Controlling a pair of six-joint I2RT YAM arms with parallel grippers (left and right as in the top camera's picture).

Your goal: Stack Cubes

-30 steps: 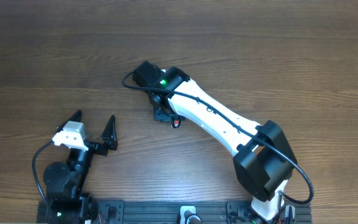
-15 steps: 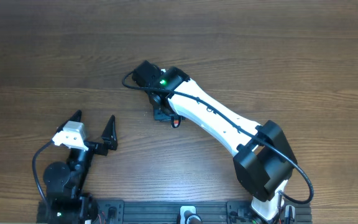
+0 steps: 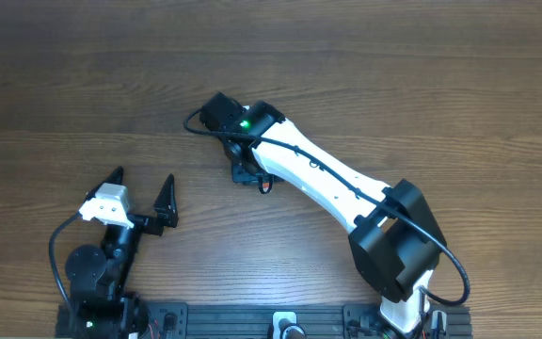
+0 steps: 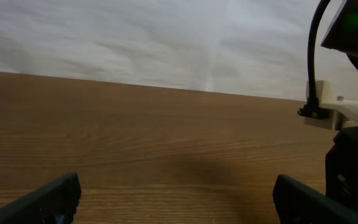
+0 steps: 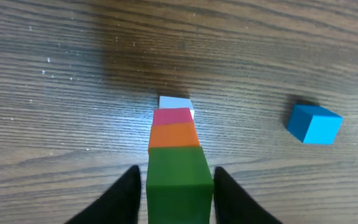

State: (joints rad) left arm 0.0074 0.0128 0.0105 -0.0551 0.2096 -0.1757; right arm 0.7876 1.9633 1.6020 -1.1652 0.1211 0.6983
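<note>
Releases green cube (image 5: 179, 183) from right pincer (image 5: 176, 173) atop orange cube (image 5: 173, 134), pink cube (image 5: 171, 116) and white cube (image 5: 180, 102) on worktop (image 5: 55, 93) — blue cube (image 5: 314, 123) near, apart from stack. Holds left pincer (image 3: 142, 177) spread, well away.

**Soft, even light; near objects lose focus**

The top view is bright and evenly lit. The tabletop (image 3: 422, 75) shows crisp grain, and short, soft shadows lie close beside the arms. A green lamp (image 3: 247, 123) glows on the right arm. In the left wrist view the pale wall (image 4: 135, 37) looks hazy, and the dark fingertips (image 4: 55, 194) of the left tool (image 4: 176, 202) are blurred. In the right wrist view a diffuse dark shadow lies on the wood, and the nearest green cube (image 5: 179, 180) is out of focus.
</note>
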